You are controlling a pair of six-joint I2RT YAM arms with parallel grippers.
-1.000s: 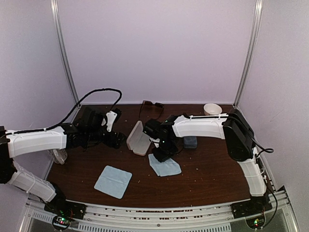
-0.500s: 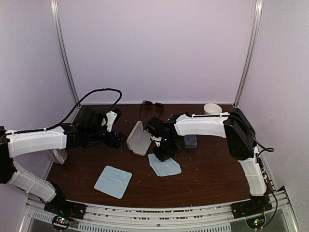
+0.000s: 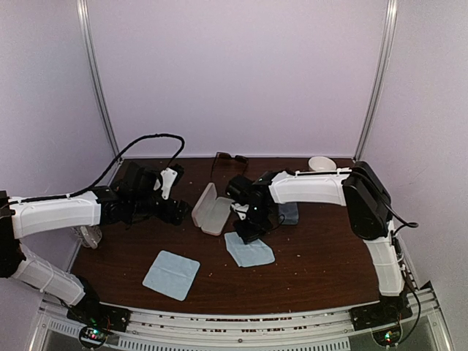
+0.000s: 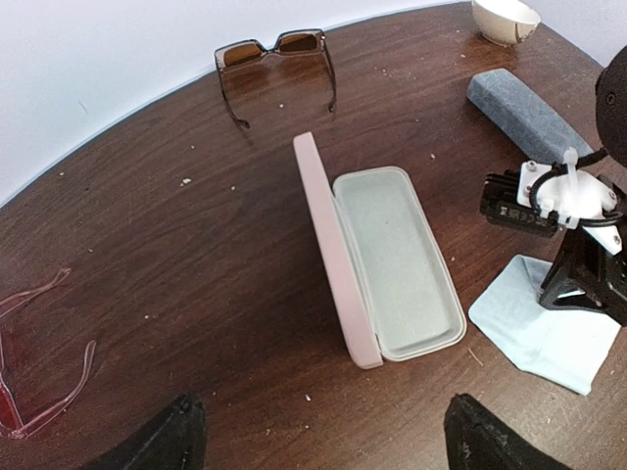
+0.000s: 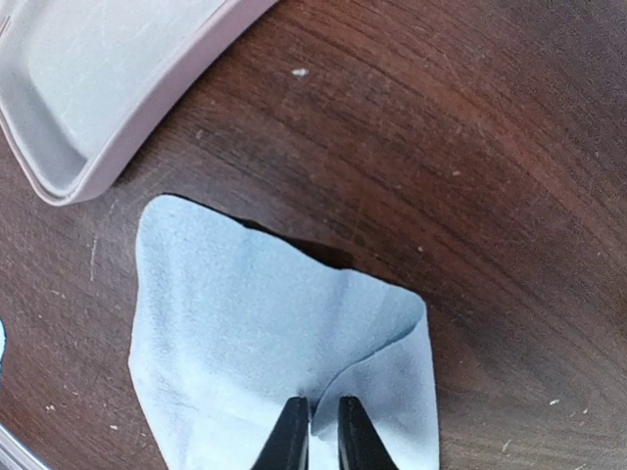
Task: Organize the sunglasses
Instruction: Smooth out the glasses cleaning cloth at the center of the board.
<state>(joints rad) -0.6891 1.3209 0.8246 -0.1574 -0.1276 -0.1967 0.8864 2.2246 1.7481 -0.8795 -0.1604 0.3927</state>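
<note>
The dark chunky sunglasses (image 3: 230,157) (image 4: 279,54) lie open at the back of the table, near the wall. The thin reddish wire pair (image 4: 39,362) lies at the left edge of the left wrist view. My right gripper (image 3: 248,235) (image 5: 318,431) points down onto a light-blue cloth (image 3: 250,251) (image 5: 265,352). Its fingers are nearly together, pinching a fold of the cloth, and one cloth corner is turned over. My left gripper (image 3: 173,211) (image 4: 318,446) hovers wide open, holding nothing, just left of the open pink case (image 3: 208,210) (image 4: 392,264).
A grey-blue shut case (image 3: 289,213) (image 4: 524,108) lies behind the right wrist. A second light-blue cloth (image 3: 171,274) lies flat at the front left. A small white bowl (image 3: 322,164) (image 4: 505,18) stands at the back right. Walls close in the table (image 3: 322,256).
The right wrist has turned slightly above the cloth. The left arm has not moved.
</note>
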